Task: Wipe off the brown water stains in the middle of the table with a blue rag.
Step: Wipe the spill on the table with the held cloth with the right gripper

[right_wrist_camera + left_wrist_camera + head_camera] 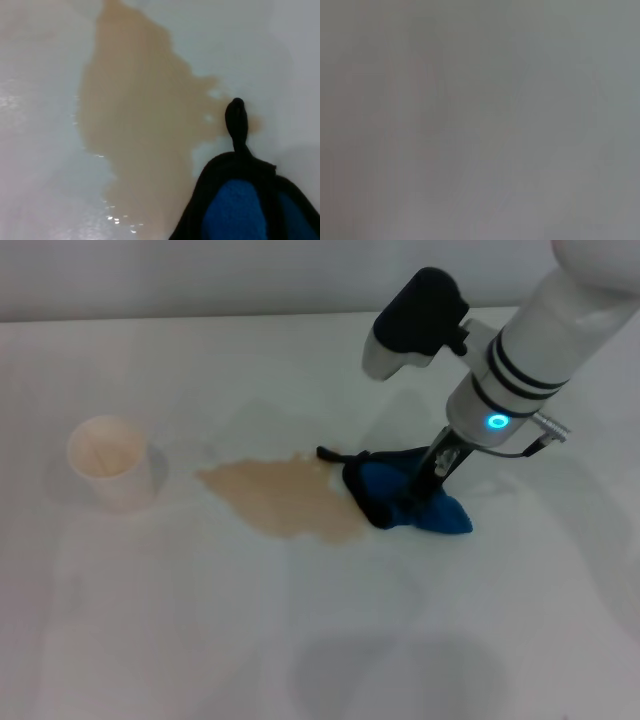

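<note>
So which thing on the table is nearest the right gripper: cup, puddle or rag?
The blue rag: the right gripper presses into it, beside the brown water stains. The paper cup stands far off, beyond the puddle.

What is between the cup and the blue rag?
The brown stain lies between the cup and rag, seen in the head view.

You see the brown water stains [285,498], a flat ragged tan puddle, mid-table [200,640]. The blue rag [405,498] lies bunched, black-edged, touching the puddle's right edge, its black loop resting on the stain's rim.
</note>
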